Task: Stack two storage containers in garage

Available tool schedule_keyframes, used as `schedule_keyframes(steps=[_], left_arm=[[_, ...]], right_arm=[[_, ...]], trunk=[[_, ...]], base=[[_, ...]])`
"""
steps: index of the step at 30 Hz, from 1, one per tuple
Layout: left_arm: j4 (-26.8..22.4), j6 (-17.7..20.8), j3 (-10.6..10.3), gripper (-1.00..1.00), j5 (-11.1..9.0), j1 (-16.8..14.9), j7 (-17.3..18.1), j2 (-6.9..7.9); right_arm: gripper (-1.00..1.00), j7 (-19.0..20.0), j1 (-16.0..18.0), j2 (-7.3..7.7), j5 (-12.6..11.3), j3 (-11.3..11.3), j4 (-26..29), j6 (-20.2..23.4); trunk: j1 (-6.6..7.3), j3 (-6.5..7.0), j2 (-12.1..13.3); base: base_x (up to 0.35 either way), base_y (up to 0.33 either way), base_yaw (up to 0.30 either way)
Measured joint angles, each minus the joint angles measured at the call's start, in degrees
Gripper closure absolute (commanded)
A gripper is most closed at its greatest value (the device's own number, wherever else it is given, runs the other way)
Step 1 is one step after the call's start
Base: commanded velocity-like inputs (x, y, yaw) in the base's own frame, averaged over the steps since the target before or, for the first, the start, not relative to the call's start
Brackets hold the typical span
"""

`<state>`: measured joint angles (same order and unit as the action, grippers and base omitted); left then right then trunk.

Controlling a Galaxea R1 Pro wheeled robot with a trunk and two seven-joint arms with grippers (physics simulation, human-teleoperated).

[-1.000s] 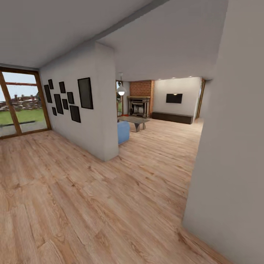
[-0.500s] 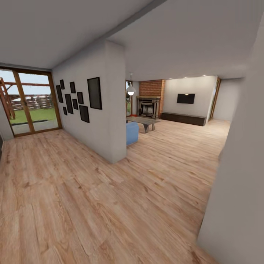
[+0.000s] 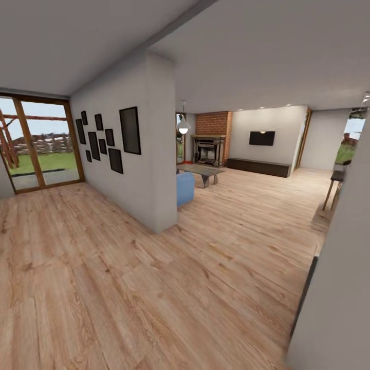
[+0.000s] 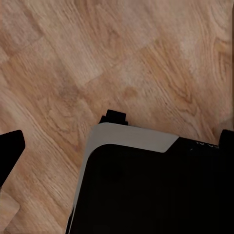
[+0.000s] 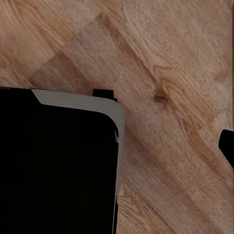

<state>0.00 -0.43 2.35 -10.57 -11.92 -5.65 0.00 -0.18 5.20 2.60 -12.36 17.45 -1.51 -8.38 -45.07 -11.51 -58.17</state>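
- Head view: pale plank floor (image 3: 154, 288) runs from near to far. A white wall (image 3: 139, 169) with black picture frames (image 3: 108, 140) stands left of centre, a glass door (image 3: 38, 139) far left. The living room (image 3: 241, 169) lies far ahead, with brick fireplace (image 3: 210, 139), black TV (image 3: 261, 137), low dark cabinet (image 3: 259, 167), coffee table (image 3: 200, 170) and blue seat (image 3: 185, 187).
- Left wrist view: the robot's black, grey-edged base (image 4: 146, 185) over planks; claw state cannot be told.
- Right wrist view: the base (image 5: 58, 161) over planks; claw state cannot be told.

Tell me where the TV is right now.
In the head view, the black TV hangs on the far white wall, right of the brick fireplace and above the long low dark cabinet.
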Motion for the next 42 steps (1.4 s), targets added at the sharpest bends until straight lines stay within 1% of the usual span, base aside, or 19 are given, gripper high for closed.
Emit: schedule_keyframes(steps=[7, 13, 14, 16, 17, 18, 20, 21, 22, 25, 27, 29, 30, 31, 33, 42], left_arm=[[-0.01, -0.33, 0.0, -1.0, -0.13, 0.0, 0.0, 0.05], [0.06, -0.37, 0.0, -1.0, -0.19, 0.0, 0.0, 0.09], [0.07, -0.37, 0.0, -1.0, -0.22, 0.0, 0.0, 0.09], [0.08, -0.35, 0.0, -1.0, -0.23, 0.0, 0.0, 0.09], [0.08, -0.33, 0.0, -1.0, -0.23, 0.0, 0.0, 0.12], [0.08, -0.32, 0.0, -1.0, -0.23, 0.0, 0.0, 0.13], [0.08, -0.3, 0.0, -1.0, -0.24, 0.0, 0.0, 0.21], [0.08, -0.3, 0.0, -1.0, -0.25, 0.0, 0.0, 0.23], [0.08, -0.3, 0.0, -1.0, -0.25, 0.0, 0.0, 0.25], [0.08, -0.29, 0.0, -1.0, -0.25, 0.0, 0.0, 0.26], [0.08, -0.29, 0.0, -1.0, -0.26, 0.0, 0.0, 0.27], [0.08, -0.29, 0.0, -1.0, -0.25, 0.0, 0.0, 0.27], [0.08, -0.29, 0.0, -1.0, -0.24, 0.0, 0.0, 0.25], [0.08, -0.29, 0.0, -1.0, -0.24, 0.0, 0.0, 0.22], [0.08, -0.29, 0.0, -1.0, -0.24, 0.0, 0.0, 0.2], [0.08, -0.29, 0.0, -1.0, -0.25, 0.0, 0.0, 0.18]], right_arm=[[-1.0, -0.27, 0.0, -0.39, -0.29, -0.63, -0.03, 0.02], [-1.0, 0.37, 0.0, -0.84, 0.11, -0.37, -0.08, -0.08], [-1.0, 0.64, 0.0, -0.91, 1.03, -0.3, -0.08, -0.08], [-1.0, 0.78, 0.0, -0.91, 2.0, -0.29, -0.08, -0.07], [-1.0, 1.05, 0.0, -0.91, 3.18, -0.28, -0.08, -0.05], [-1.0, 1.35, 0.0, -0.91, 3.87, -0.27, -0.08, -0.04], [-1.0, 3.64, -0.01, -0.91, 6.15, -0.18, -0.08, 0.0], [-1.0, 5.22, -0.01, -0.85, 6.81, -0.21, -0.08, 0.02], [-1.0, 6.76, -0.01, -0.75, 7.23, -0.3, -0.08, 0.05], [-1.0, 7.7, -0.01, -0.53, 7.33, -0.64, -0.08, 0.07], [-1.0, 6.71, -0.01, -0.47, 7.3, -0.79, -0.08, 0.04], [-1.0, 4.4, -0.01, -0.51, 7.29, -0.85, -0.08, 0.03], [-1.0, 2.35, 0.0, -0.6, 7.25, -0.95, -0.08, -0.01], [-1.0, 1.18, 0.0, -0.64, 7.22, -1.05, -0.08, -0.04], [-1.0, -0.16, 0.0, -0.69, 7.2, -1.1, -0.08, -0.11], [-1.0, -1.14, 0.0, -0.81, 7.19, -1.1, -0.08, -0.16]], trunk=[[0.0, 0.0, 0.0], [0.0, 0.0, 0.0], [0.0, 0.0, 0.0], [0.0, 0.0, 0.0], [0.0, 0.0, 0.0], [0.0, 0.0, 0.0], [0.0, 0.0, 0.0], [0.0, 0.0, 0.0], [0.0, 0.0, 0.0], [0.0, 0.0, 0.0], [0.0, 0.0, 0.0], [0.0, 0.0, 0.0], [0.0, 0.0, 0.0], [0.0, 0.0, 0.0], [0.0, 0.0, 0.0], [0.0, 0.0, 0.0]], base=[[0.322, 0.0, 0.0], [0.322, 0.0, 0.0], [0.322, 0.0, 0.0], [0.322, 0.0, 0.0], [0.322, 0.0, 0.0], [0.322, 0.0, 0.0], [0.322, 0.0, 0.0], [0.322, 0.0, 0.0], [0.322, 0.0, 0.0], [0.322, 0.0, 0.0], [0.322, 0.0, 0.0], [0.322, 0.0, 0.0], [0.322, 0.0, 0.0], [0.322, 0.0, 0.0], [0.322, 0.0, 0.0], [0.322, 0.0, -0.003]])
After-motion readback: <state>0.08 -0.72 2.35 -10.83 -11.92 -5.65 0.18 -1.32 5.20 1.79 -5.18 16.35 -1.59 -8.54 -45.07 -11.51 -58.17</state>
